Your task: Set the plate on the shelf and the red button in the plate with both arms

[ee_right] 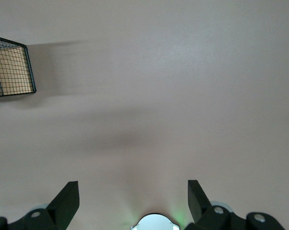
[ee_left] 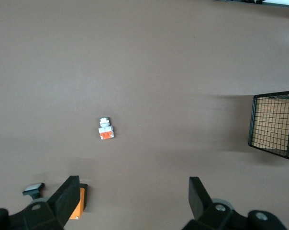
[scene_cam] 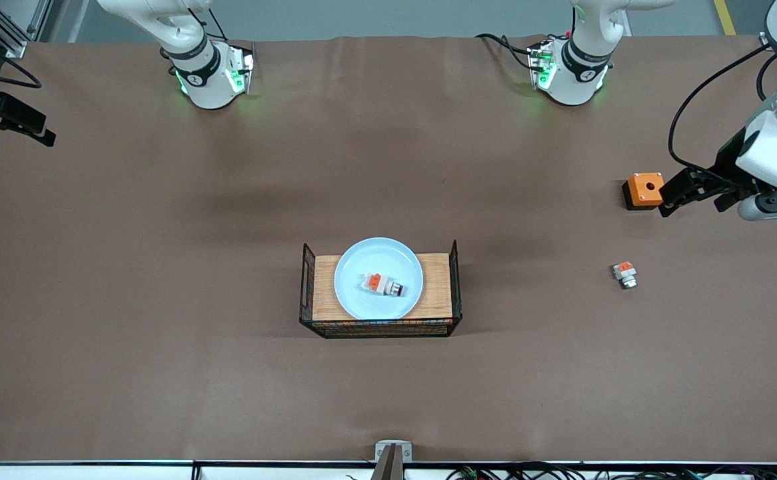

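Sitting in the tray: plate with button on it

Holding the plate [scene_cam: 378,278], the wire-sided wooden tray [scene_cam: 436,288] stands mid-table; the red button [scene_cam: 383,285] lies on the plate. The left gripper [ee_left: 132,201], jaws apart and empty, hovers by the orange box [scene_cam: 644,190]. The right gripper [ee_right: 132,201], spread empty, waits over bare table

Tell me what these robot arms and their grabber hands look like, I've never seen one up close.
Both arms are glossy white with rounded segments, black rings at the joints and green lights glowing at their bases. Black cables loop along the left arm. The left gripper and the right gripper look alike: two flat, wedge-shaped black fingers on a black body with small silver screws.
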You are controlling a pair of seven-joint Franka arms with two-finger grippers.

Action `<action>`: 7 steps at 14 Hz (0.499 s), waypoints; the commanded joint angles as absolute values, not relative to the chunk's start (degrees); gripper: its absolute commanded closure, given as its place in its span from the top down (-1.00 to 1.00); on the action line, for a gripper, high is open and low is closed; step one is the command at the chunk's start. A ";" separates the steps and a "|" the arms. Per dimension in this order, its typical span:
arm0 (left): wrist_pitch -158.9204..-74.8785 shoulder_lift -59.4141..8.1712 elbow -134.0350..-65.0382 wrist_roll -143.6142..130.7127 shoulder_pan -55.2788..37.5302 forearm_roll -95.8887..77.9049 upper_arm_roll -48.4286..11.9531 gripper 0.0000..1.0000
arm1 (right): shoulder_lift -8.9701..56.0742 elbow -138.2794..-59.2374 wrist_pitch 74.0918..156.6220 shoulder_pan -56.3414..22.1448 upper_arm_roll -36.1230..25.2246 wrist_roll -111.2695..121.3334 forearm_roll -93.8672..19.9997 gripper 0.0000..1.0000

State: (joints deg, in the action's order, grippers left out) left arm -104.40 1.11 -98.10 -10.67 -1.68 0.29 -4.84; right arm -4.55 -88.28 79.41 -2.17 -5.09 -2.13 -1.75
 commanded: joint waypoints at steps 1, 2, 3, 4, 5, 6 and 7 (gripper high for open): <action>-103.80 0.18 -95.90 -10.55 -1.85 2.20 -6.06 0.99 | -6.68 -90.53 80.42 -0.79 -3.87 -2.81 -1.41 1.00; -103.80 -0.69 -94.84 -10.55 -1.93 2.20 -6.06 0.99 | -6.68 -90.53 80.51 -0.88 -3.87 -2.81 -1.41 1.00; -103.80 -1.31 -94.05 -10.63 -1.93 2.20 -6.06 0.99 | -6.77 -90.53 80.77 -1.05 -3.87 -2.81 -1.41 1.00; -103.80 -1.41 -93.78 -10.55 -1.93 2.20 -6.06 0.99 | -6.68 -90.53 81.03 -1.05 -3.87 -2.81 -1.41 1.00; -103.71 -1.41 -93.69 -10.46 -1.93 2.20 -6.06 0.99 | -6.68 -90.53 81.73 -1.05 -3.87 -2.81 -1.41 1.00; -103.36 -1.32 -93.69 -10.37 -1.85 2.20 -6.06 0.99 | -6.68 -90.70 82.17 -1.14 -3.87 -2.55 -1.41 1.00; -102.58 -1.32 -93.52 -10.37 -1.76 2.11 -6.06 0.99 | -6.68 -90.79 83.22 -0.97 -3.87 -2.11 -1.41 1.00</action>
